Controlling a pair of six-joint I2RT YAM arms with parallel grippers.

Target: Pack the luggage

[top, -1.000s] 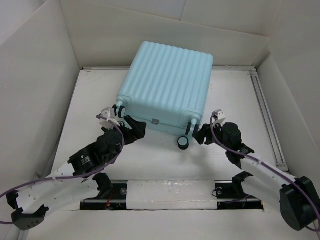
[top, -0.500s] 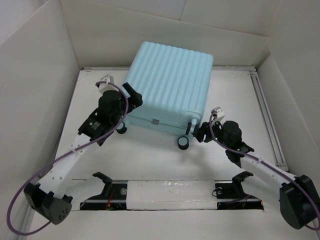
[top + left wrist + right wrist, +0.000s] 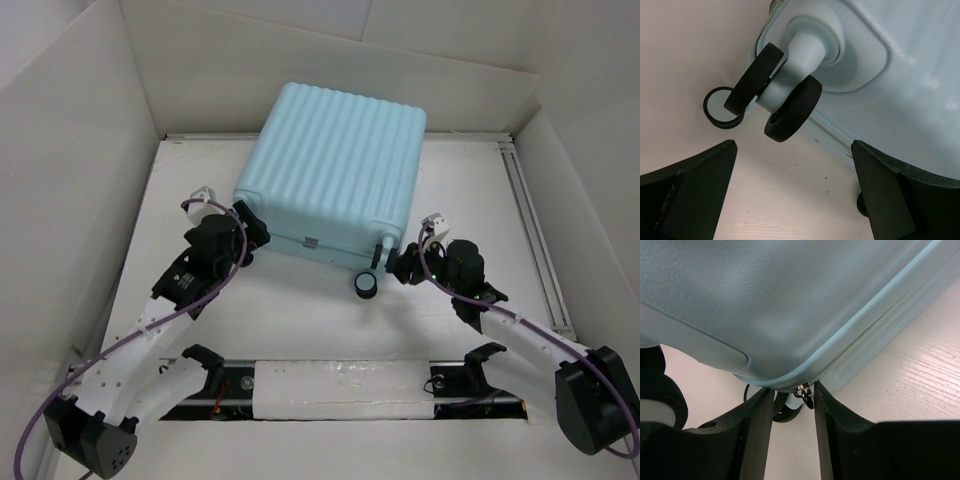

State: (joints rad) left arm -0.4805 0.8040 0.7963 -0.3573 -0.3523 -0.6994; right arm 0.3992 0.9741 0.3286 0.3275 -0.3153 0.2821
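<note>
Luggage (image 3: 335, 170) shut on desk (image 3: 300, 305).
Caster wheel (image 3: 792, 111) ahead of gaping left jaws; zipper pull (image 3: 805, 393) between slightly parted right jaws.

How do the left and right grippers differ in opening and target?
The left gripper gapes wide; the right gripper leaves only a narrow gap. The left faces a caster wheel; the right brackets the zipper pull. Both sit at near corners of the luggage.

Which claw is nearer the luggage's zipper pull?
Right. The right claw straddles the zipper pull; the left claw faces a caster wheel at the opposite near corner of the luggage.
</note>
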